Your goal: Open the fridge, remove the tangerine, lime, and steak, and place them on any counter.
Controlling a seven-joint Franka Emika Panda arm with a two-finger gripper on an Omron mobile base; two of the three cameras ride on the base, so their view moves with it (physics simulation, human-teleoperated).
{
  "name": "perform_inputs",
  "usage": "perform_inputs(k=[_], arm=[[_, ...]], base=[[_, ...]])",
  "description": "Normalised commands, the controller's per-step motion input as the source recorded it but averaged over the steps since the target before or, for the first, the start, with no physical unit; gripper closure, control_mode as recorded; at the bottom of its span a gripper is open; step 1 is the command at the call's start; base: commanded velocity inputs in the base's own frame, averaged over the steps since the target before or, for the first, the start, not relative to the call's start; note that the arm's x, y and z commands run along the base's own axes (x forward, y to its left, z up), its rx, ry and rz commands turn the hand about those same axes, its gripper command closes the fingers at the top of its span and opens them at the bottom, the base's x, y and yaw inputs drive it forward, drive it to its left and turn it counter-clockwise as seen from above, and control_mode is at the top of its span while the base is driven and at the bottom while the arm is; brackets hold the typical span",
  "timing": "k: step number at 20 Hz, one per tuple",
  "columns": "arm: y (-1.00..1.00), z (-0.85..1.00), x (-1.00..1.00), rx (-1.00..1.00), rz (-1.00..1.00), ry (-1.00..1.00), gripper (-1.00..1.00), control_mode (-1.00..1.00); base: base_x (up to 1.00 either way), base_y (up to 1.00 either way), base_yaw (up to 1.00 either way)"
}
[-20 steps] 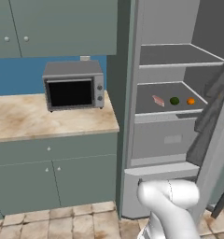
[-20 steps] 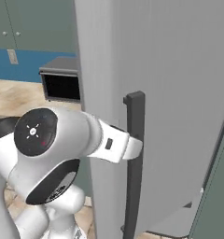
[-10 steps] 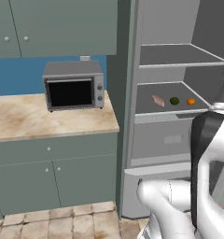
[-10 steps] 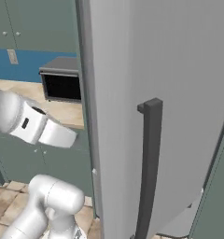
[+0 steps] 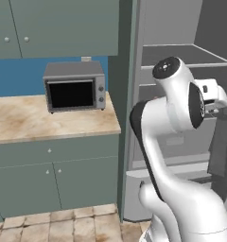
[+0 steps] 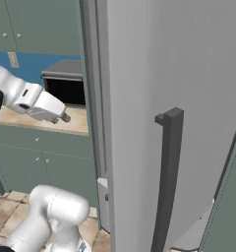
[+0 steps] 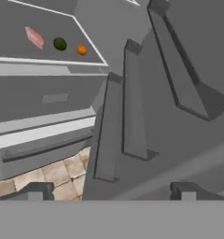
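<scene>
Smooth, matte light-grey fridge [image 5: 181, 142] standing open at the right of the left base view, flat grey shelves inside; in the right base view, its broad plain door filling the right half, one long dark bar handle [image 6: 166, 182] running down it. Beige marble-veined counter [image 5: 49, 125] at left, over grey-green cabinets with small round knobs, carrying one boxy grey microwave [image 5: 75, 86] with a black glass front. Pale stone floor tiles [image 5: 63, 227] along the bottom.

In the hand view, three items in a row on one grey shelf [image 7: 20, 53], upper left of frame: one flat oblong pink steak [image 7: 34, 37], one round dark green lime [image 7: 60, 44], one round orange tangerine [image 7: 81, 49], each apart from its neighbour. Gripper [image 7: 111, 191] at bottom centre, two dark fingertips [image 7: 34, 190] spread wide apart with nothing between them. All three foods well apart from the jaws, far up and to the left. Angular grey door bins rising at centre and right.
</scene>
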Motion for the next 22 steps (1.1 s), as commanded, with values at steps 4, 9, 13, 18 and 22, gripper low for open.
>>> perform_inputs(k=[4, 9, 13, 18, 22], arm=[[-0.42, 0.03, 1.0, 0.0, 0.0, 0.31, -1.0, -1.0], [-0.88, -0.03, 0.9, 0.0, 0.0, 0.09, -1.0, -1.0], [-0.98, -0.18, 0.89, 0.01, 0.0, 0.03, -1.0, -1.0], [-0.99, -0.28, 0.48, 0.07, -0.01, 0.03, -1.0, -1.0], [-1.0, -0.1, -0.13, 0.1, -0.07, -0.01, -1.0, -1.0]], base=[[0.0, 0.0, 0.0], [0.0, 0.0, 0.0], [0.0, 0.0, 0.0], [0.0, 0.0, 0.0], [0.0, 0.0, 0.0]])
